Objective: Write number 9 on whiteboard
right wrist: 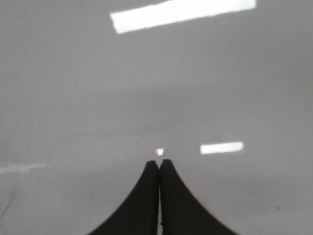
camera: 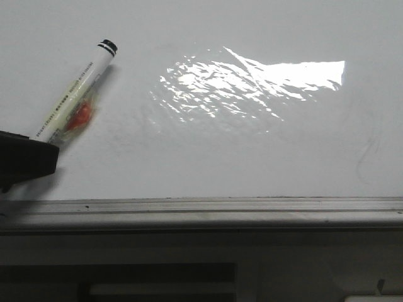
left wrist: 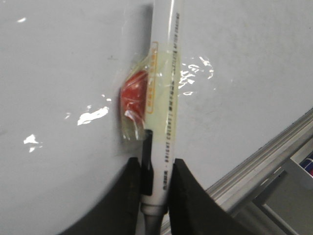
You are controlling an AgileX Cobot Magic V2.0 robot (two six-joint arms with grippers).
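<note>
The whiteboard fills the front view, glossy white with rippled glare. No black number 9 shows on it in any view. My left gripper sits at the board's left and is shut on a white marker, which slants up and to the right and ends in a black-ringed end. A red piece under clear tape is stuck to its barrel. In the left wrist view my left gripper clamps the marker between both jaws above the board. My right gripper is shut and empty over bare board.
A grey metal rail runs along the board's near edge and also shows in the left wrist view. A faint grey curved smudge lies at the right. Dark framework sits below the rail.
</note>
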